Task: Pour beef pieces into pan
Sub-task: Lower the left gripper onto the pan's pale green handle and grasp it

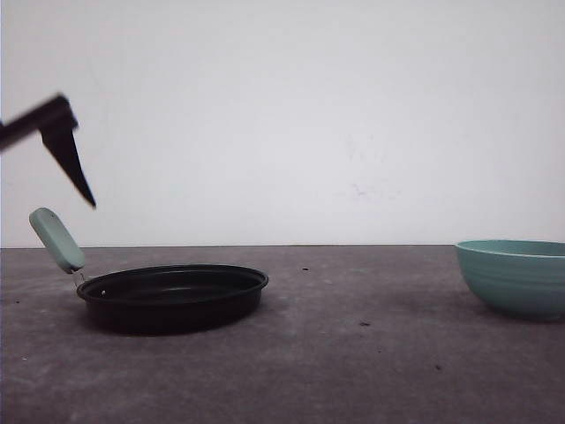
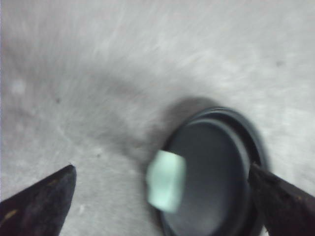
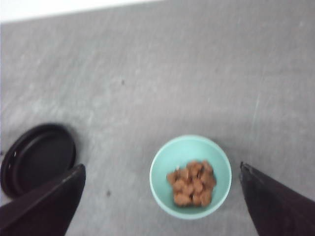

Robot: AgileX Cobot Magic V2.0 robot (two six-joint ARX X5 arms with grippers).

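Note:
The black pan (image 1: 172,297) rests on the grey table at the left, its mint-green handle (image 1: 56,239) pointing up and to the left. My left gripper (image 2: 162,172) hangs open high above that handle (image 2: 166,180), and one dark fingertip (image 1: 78,177) shows at the far left in the front view. The pan (image 2: 214,172) is empty. Several reddish-brown beef pieces (image 3: 192,183) lie in a teal bowl (image 3: 165,172) standing at the right of the table (image 1: 515,276). My right gripper (image 3: 162,169) is open, high above the bowl, with nothing between its fingers.
The grey tabletop (image 1: 353,353) spreads between pan and bowl, marked by a few small dark specks. A plain white wall stands behind. The pan (image 3: 38,157) also lies off to one side in the right wrist view.

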